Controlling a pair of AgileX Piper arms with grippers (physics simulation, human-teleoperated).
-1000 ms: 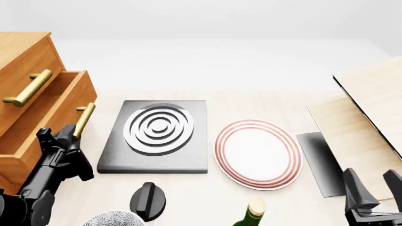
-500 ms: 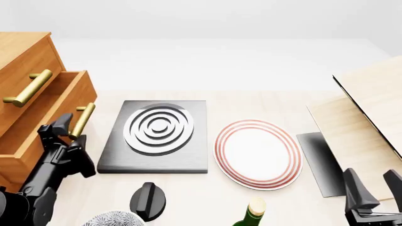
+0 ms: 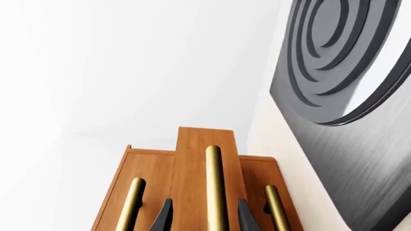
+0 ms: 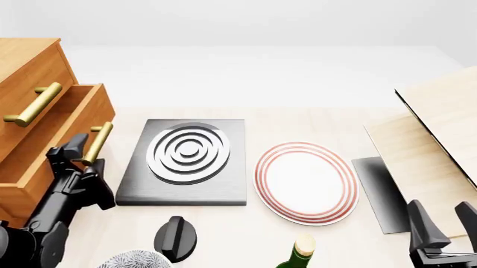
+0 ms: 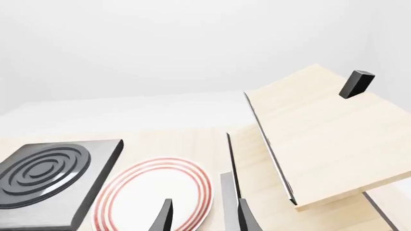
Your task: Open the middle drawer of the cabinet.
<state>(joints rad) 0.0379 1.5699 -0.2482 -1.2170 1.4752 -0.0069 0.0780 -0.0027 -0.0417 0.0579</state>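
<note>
- Cabinet (image 4: 26, 67): at your far left; middle drawer (image 4: 56, 139) stands pulled out, so the opening looks largely done.
- Left gripper (image 4: 80, 153): fingers spread either side of the brass handle (image 3: 215, 187), not clamped.
- Right gripper (image 5: 202, 216): jaws apart, holding nothing, parked near the plate (image 4: 305, 181).

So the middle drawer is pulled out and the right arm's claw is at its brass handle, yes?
Not quite: it is the left gripper at the middle drawer's brass handle, its fingers either side of the bar. The front view shows this; the right gripper sits far off by the pale boards.
</note>
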